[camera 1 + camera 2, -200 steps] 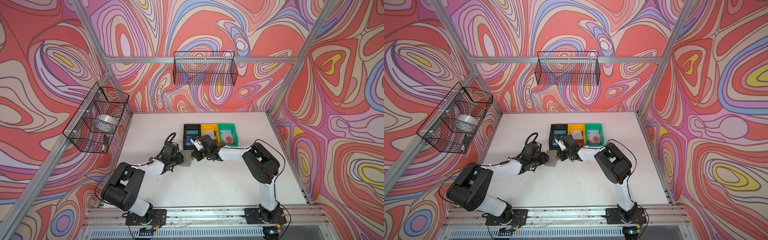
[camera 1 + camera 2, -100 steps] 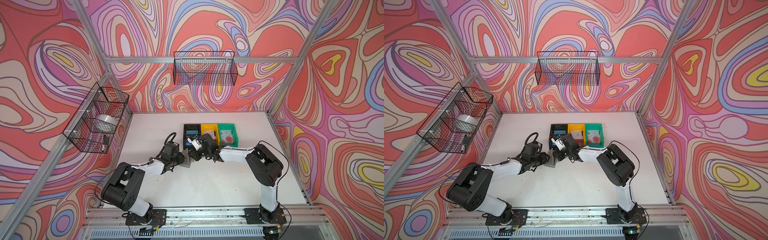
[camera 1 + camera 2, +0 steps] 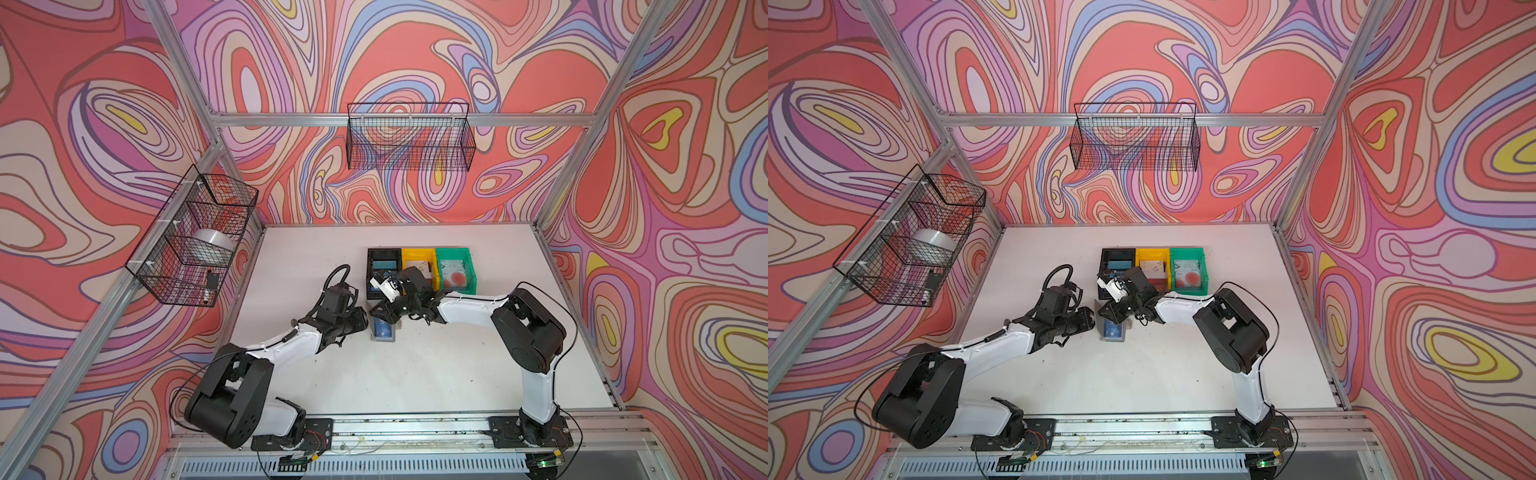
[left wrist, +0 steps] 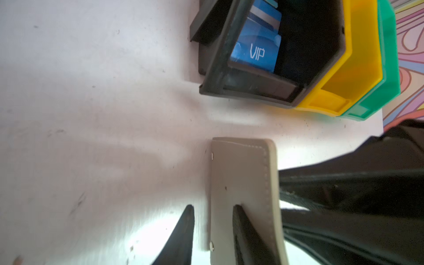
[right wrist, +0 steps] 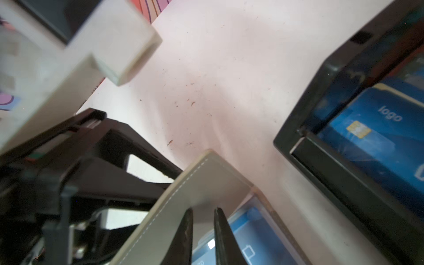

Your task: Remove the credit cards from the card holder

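Beside the black bin [image 3: 384, 251], right gripper [image 5: 203, 212] seemingly pinches the card holder [image 5: 195, 183].

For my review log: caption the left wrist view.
Left gripper straddles the card holder edge; blue VIP card in black bin.

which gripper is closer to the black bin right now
Right. The right gripper pinches the card holder by its lifted cover, just in front of the black bin. The left gripper straddles the holder's edge, slightly farther back from the bin.
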